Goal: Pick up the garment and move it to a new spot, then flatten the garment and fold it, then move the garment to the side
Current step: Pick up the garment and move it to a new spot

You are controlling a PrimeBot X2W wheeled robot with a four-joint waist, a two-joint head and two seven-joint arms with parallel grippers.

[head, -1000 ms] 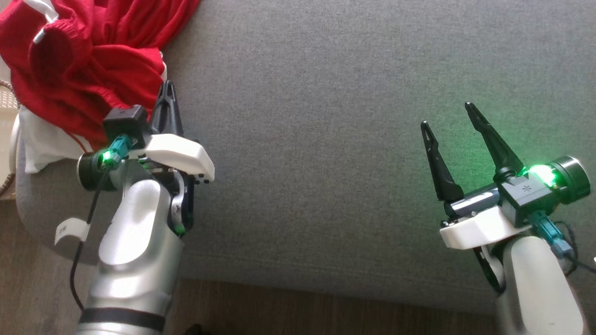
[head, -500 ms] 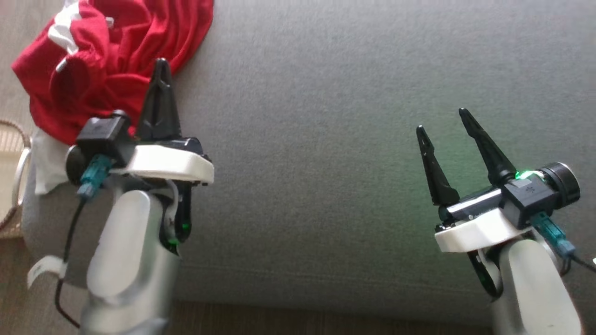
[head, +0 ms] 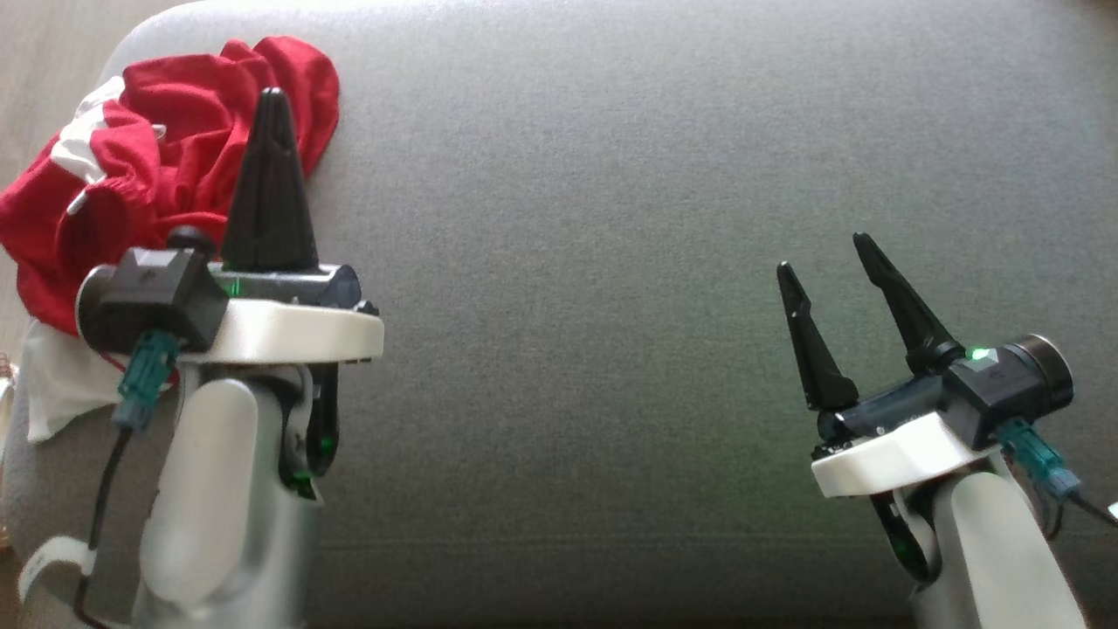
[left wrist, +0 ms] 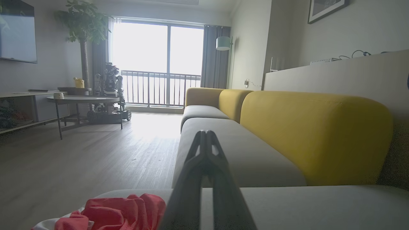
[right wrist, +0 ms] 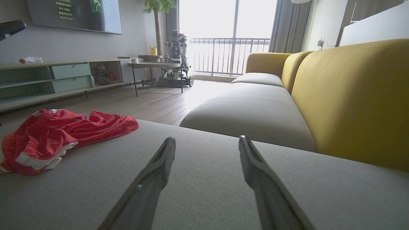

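Note:
The garment (head: 166, 148) lies crumpled, red with white panels, at the far left corner of the grey sofa cushion (head: 611, 262); a white part hangs over the cushion's left edge. My left gripper (head: 270, 96) is shut with nothing in it, fingers pointing up that view, just right of the heap and in front of it. In the left wrist view the closed fingers (left wrist: 204, 150) rise above the garment (left wrist: 121, 210), which sits low and to their left. My right gripper (head: 821, 253) stands open over bare cushion at the right. From the right wrist, the garment (right wrist: 60, 134) lies far left of my open right gripper (right wrist: 207, 139).
A yellow backrest (right wrist: 351, 95) runs along the right side of the sofa. Wooden floor (left wrist: 96, 153) lies beyond the cushion's left end, with a round table (left wrist: 83, 99), a low shelf unit (right wrist: 48, 83) and another robot (left wrist: 110, 83) by the window.
The head camera has tilted, so the whole picture has shifted down. My left gripper has come away from the garment's edge and its shut fingers now stand more upright. The right gripper stays open.

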